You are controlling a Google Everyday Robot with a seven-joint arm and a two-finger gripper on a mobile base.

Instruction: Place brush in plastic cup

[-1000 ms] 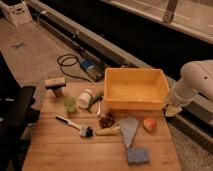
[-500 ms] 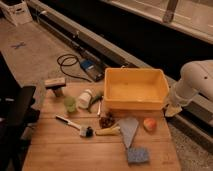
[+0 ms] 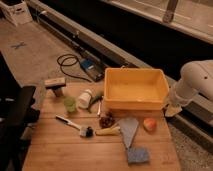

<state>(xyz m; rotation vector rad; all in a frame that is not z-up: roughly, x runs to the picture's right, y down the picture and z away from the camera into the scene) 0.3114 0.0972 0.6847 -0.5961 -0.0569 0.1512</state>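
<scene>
brush lying flat on the table, near the plastic cup; gripper hangs beside the yellow tub, can't tell if it's spread or closed

The gripper, right of the tub, is seen only as a pale lump. The arm above it is cut off at the right edge.

workshop or lab floor: bare concrete, loose cable, wooden worktable.
</scene>
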